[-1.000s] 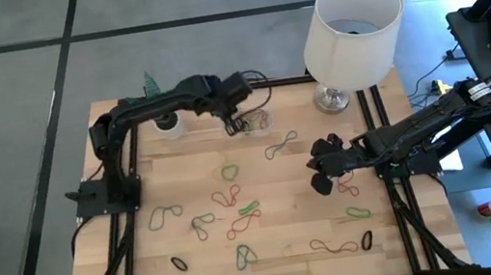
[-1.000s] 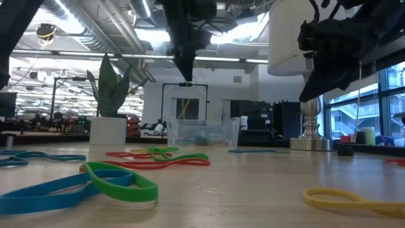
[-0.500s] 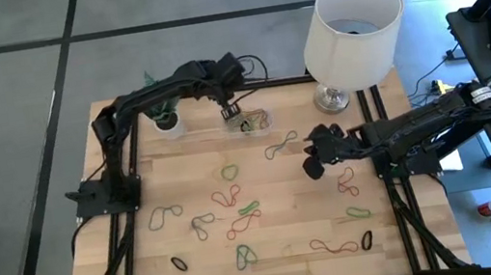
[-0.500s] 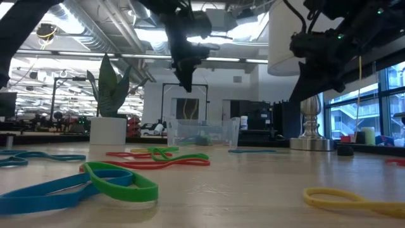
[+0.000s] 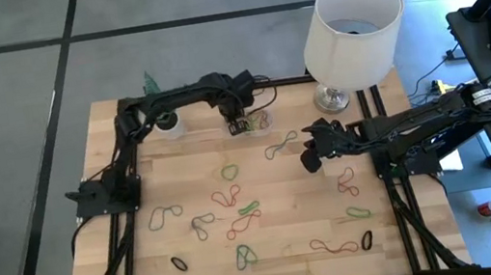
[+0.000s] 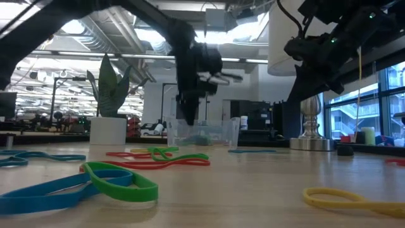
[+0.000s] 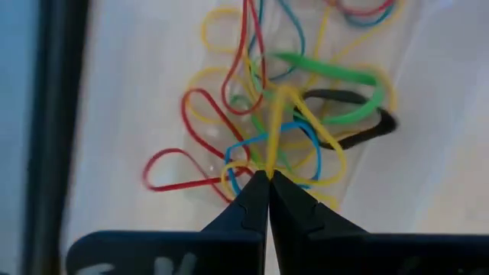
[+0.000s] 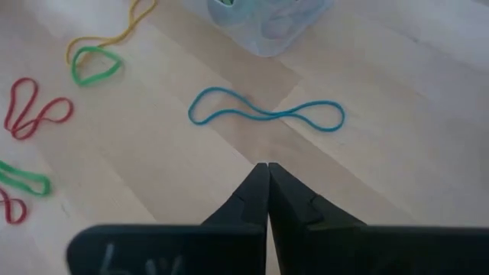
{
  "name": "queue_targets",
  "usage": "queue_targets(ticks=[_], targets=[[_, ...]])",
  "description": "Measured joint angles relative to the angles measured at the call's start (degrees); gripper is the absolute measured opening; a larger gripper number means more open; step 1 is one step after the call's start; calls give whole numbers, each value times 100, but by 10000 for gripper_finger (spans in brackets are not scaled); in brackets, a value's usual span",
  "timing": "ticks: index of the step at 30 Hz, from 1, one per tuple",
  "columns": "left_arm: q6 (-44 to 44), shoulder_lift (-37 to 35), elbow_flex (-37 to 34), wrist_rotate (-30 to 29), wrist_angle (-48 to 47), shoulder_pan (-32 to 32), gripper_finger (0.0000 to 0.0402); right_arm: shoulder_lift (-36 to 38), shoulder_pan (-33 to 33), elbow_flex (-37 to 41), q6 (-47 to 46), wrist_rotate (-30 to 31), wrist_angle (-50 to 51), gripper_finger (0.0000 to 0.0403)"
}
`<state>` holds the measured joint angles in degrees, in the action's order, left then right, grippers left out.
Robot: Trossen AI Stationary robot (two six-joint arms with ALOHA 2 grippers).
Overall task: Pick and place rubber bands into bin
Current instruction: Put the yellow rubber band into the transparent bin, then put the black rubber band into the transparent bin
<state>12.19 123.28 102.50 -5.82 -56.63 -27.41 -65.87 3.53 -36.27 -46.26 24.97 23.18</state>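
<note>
yellow band (image 7: 294, 114) pinched in your closed left gripper (image 7: 267, 177) hangs over the bin (image 5: 253, 120) at 12 o'clock with several bands inside, your right gripper (image 8: 267, 166) closed and empty, many rubber bands (image 5: 235, 198) still scattered mid-table.
</note>
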Motion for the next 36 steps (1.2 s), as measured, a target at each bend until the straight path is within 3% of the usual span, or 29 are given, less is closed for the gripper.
queue_targets(ticks=[7, 17, 22, 31, 36], targets=[[442, 441, -4, 341, -40, 18, 10, -2, 0, 0, 7, -1, -19, 10], [337, 514, 53, 354, -111, 31, 112, -2, 0, 0, 185, -2, -11, 10], [-123, 490, 609, 90, -649, 37, 145, -2, 0, 0, 309, -7, -8, 10], [-1409, 480, 1634, 37, -1990, 81, 137, -2, 4, -2, 473, -275, 223, 10], [-2056, 273, 1711, 205, -2571, 298, 96, -2, 80, -2, 448, -575, 703, 10]])
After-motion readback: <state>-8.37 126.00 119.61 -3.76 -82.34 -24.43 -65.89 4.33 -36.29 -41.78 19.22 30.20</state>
